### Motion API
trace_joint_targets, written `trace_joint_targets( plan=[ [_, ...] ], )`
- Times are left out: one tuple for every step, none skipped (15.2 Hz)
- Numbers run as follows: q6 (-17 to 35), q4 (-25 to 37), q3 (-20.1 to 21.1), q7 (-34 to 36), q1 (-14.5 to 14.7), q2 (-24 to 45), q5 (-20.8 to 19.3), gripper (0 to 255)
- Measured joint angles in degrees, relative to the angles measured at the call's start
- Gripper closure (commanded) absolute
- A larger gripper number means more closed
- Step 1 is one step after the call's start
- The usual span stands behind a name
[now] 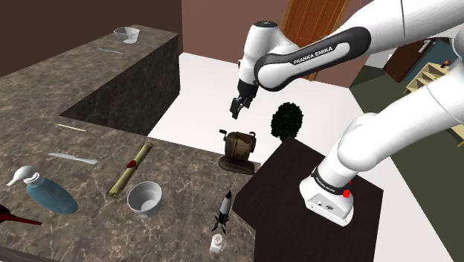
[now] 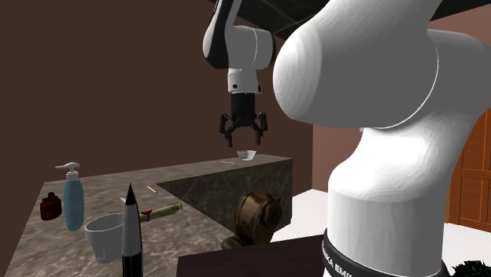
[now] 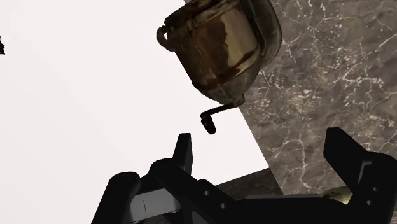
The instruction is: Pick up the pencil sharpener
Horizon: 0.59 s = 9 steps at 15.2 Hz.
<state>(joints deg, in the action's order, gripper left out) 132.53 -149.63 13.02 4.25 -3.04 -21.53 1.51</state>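
The pencil sharpener [image 1: 238, 148] is a brown, tarnished metal body with a small crank. It stands on its base at the marble counter's [image 1: 82, 97] edge nearest the arm. My black gripper [image 1: 239, 106] hangs in the air above it, open and holding nothing. From the second exterior view the gripper [image 2: 242, 138] hovers well over the sharpener [image 2: 258, 219]. Along the wrist view the sharpener [image 3: 222, 44] lies ahead of the gripper [image 3: 264, 156], and the fingers [image 3: 183, 153] stand wide apart short of its crank.
On the counter lie a white bowl [image 1: 144, 199], a rolled greenish tube [image 1: 130, 170], a small rocket model [image 1: 224, 210], a blue spray bottle [image 1: 48, 192] and a knife [image 1: 73, 158]. A dark plant [image 1: 286, 120] stands beyond the stand [image 1: 297, 193]. White floor lies past the counter's edge.
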Motion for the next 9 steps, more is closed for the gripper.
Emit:
trace_joint_targets(
  plan=[
    [2.3,-0.2,0.6,1.0,-0.4,2.1,-0.8,0],
    [4.4,-0.2,0.9,1.7,-1.0,4.3,-1.8,0],
    [6.6,-0.5,1.4,2.7,-1.5,6.3,-2.9,0],
    [8.6,-0.2,2.0,4.1,-2.0,8.7,-4.1,0],
    [10.3,0.3,2.5,5.5,-2.6,11.1,-5.6,0],
    [12.2,1.1,2.9,7.2,-3.2,13.9,-7.5,0],
    [13.9,1.6,3.0,8.7,-3.9,16.4,-9.5,0],
    [15.8,2.3,3.2,10.7,-4.4,19.3,-12.0,0],
    [17.4,2.3,3.1,12.4,-4.7,21.3,-14.2,0]
  ],
)
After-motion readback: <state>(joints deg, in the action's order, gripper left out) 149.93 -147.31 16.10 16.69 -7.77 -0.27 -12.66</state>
